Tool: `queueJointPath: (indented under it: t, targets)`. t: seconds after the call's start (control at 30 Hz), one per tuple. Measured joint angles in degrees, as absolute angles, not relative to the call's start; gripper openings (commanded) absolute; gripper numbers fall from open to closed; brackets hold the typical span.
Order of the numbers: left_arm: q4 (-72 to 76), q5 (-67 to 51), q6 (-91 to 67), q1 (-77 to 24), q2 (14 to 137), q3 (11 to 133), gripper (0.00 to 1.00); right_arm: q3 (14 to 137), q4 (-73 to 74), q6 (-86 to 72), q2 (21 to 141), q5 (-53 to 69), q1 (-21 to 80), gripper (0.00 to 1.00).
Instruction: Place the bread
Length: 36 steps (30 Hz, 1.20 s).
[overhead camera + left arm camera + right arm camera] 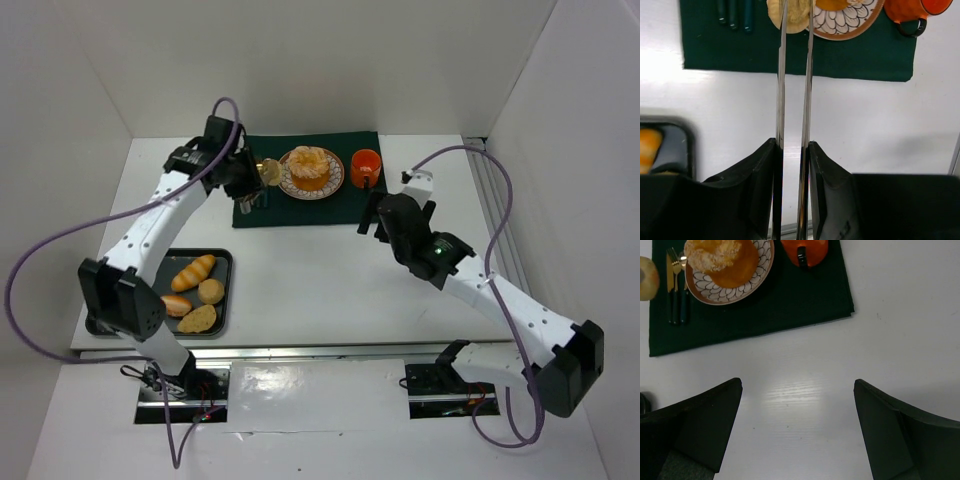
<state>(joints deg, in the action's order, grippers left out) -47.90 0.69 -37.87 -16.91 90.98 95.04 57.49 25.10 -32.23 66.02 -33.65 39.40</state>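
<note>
The left gripper is clamping a pair of metal tongs, whose tips are pinching a pale, round bread roll over the green mat, at the patterned plate's left rim. The right gripper is hanging with its fingers spread above the table.
</note>
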Motion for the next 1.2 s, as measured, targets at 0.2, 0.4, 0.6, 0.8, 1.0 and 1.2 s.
queueJointPath:
  t: [0.2,0.4,0.6,0.8,1.0,1.2]
  targets:
    - [-45.8,-0.21,-37.67,-20.08,101.62,104.33,0.26,56.84,28.93,-35.35,62.92,-36.32,39.4,1.0]
    - [-42.33,-3.88,-37.71,-20.38,110.32,114.52,0.26,56.6,32.86,-37.63,63.35,-36.64,39.4,1.0]
    - [-42.37,-5.04,-37.95,-20.4,119.11,122.41,0.28,56.6,33.8,-38.48,63.48,-36.77,39.4,1.0]
    - [-43.46,-4.75,-39.18,-20.62,120.11,122.34,0.62,56.6,33.74,-38.46,65.58,-36.84,39.4,1.0]
    - [-45.12,-4.32,-39.4,-20.8,119.83,122.34,0.68,56.6,33.56,-37.98,67.99,-35.94,39.4,1.0]
    - [-46.06,-4.08,-39.27,-20.8,117.58,122.1,0.68,56.6,33.23,-37.8,68.01,-34.65,39.4,1.0]
